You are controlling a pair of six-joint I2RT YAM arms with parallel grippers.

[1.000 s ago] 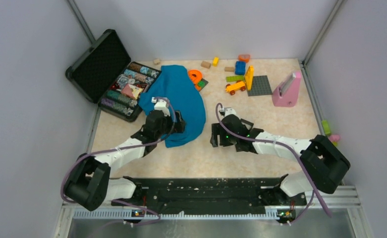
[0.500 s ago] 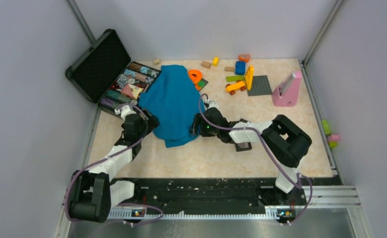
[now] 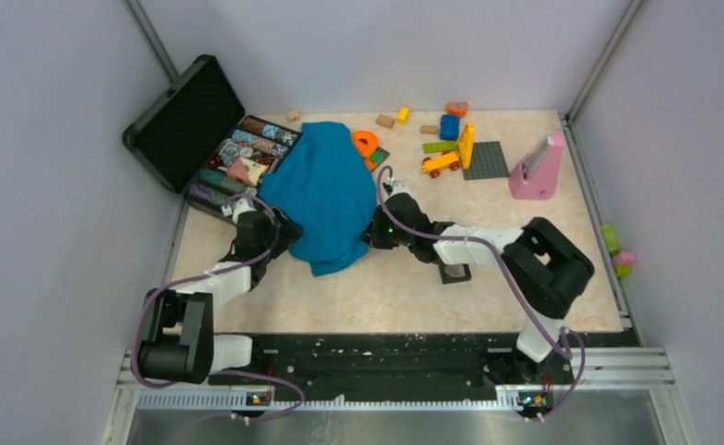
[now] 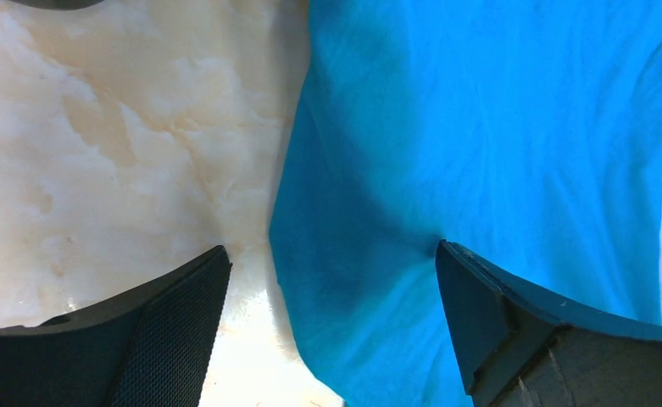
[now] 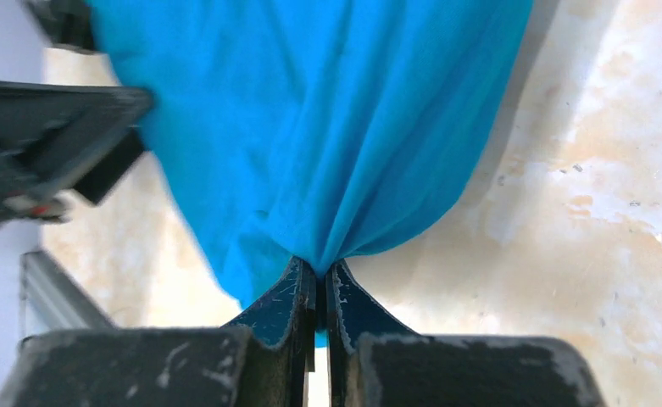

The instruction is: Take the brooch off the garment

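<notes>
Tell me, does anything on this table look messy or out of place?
The blue garment lies rumpled in a heap, its left edge against the open case, and the right pincer pinches a fold at its right edge. Toy blocks are strewn along the far side. No brooch shows.

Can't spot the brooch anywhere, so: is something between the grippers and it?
Apparently the blue garment itself: only its fabric shows in every view, no brooch. The right gripper is shut on its right edge; the left gripper stands open over its left edge.
</notes>
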